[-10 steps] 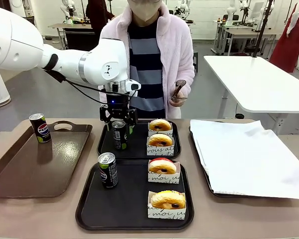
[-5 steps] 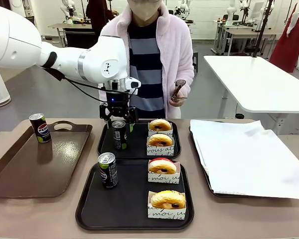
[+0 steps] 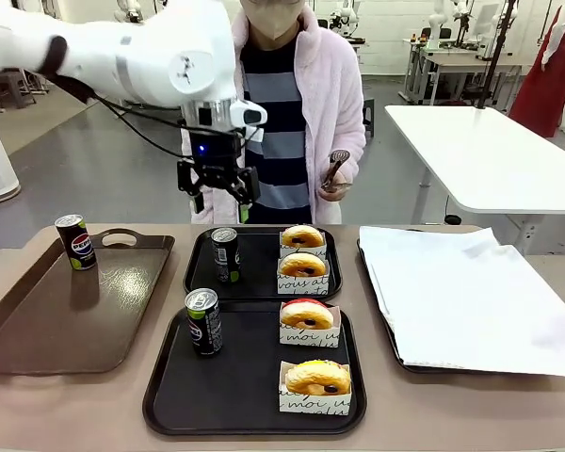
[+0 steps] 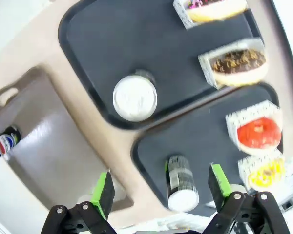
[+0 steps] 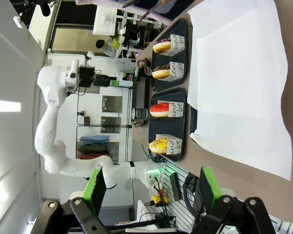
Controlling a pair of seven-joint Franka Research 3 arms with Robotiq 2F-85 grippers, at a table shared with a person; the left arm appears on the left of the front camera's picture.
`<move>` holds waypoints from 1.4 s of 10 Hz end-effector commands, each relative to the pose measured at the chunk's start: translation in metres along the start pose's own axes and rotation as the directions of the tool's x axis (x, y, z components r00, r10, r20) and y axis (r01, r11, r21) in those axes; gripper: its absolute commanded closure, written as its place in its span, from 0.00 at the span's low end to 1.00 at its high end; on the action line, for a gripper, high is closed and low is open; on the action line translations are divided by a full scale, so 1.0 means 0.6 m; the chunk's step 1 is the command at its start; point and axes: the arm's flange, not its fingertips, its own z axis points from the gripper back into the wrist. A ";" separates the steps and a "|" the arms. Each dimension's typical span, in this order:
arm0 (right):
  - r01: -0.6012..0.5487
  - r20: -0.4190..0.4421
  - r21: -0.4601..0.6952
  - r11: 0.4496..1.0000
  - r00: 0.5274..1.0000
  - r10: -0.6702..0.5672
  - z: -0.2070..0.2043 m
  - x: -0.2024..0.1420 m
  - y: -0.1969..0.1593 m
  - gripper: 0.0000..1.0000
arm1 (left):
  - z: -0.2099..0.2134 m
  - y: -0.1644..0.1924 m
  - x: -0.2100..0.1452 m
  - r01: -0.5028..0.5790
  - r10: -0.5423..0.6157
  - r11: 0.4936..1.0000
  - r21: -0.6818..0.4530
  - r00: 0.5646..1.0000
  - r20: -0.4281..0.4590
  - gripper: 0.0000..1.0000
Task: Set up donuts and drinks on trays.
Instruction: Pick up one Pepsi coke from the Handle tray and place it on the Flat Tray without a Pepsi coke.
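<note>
The left gripper (image 3: 217,201) is held high above the far tray (image 3: 261,288), jaws apart and empty; a can (image 3: 226,255) and two donuts (image 3: 302,250) are seen on each black tray (image 3: 165,400); the right gripper (image 5: 151,187) is seen with jaws apart over the counter (image 5: 278,195).

Front view faces person; left wrist overhead; all share trays (image 3: 169,395).

So it's a beige laminate table (image 3: 94,405), and sitting right on it are four trays: a brown handled plastic tray (image 3: 38,330) on the left, two black square plastic trays (image 3: 245,395) (image 3: 200,275) in the middle, and a white-paper-lined tray (image 3: 395,353) on the right.
</note>
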 end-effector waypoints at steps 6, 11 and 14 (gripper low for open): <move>-0.008 0.005 0.014 1.000 1.000 0.008 0.001 0.001 -0.001 0.00 | 0.043 0.065 -0.116 0.019 -0.019 0.999 -0.030 1.000 0.003 0.00; -0.008 0.005 0.014 1.000 1.000 0.008 0.001 0.001 -0.001 0.00 | 0.056 0.119 -0.158 -0.034 0.037 0.991 -0.130 0.999 0.023 0.00; -0.008 0.005 0.014 1.000 1.000 0.008 0.001 0.001 -0.001 0.00 | 0.072 0.273 -0.259 -0.118 0.139 0.946 -0.301 0.989 0.048 0.00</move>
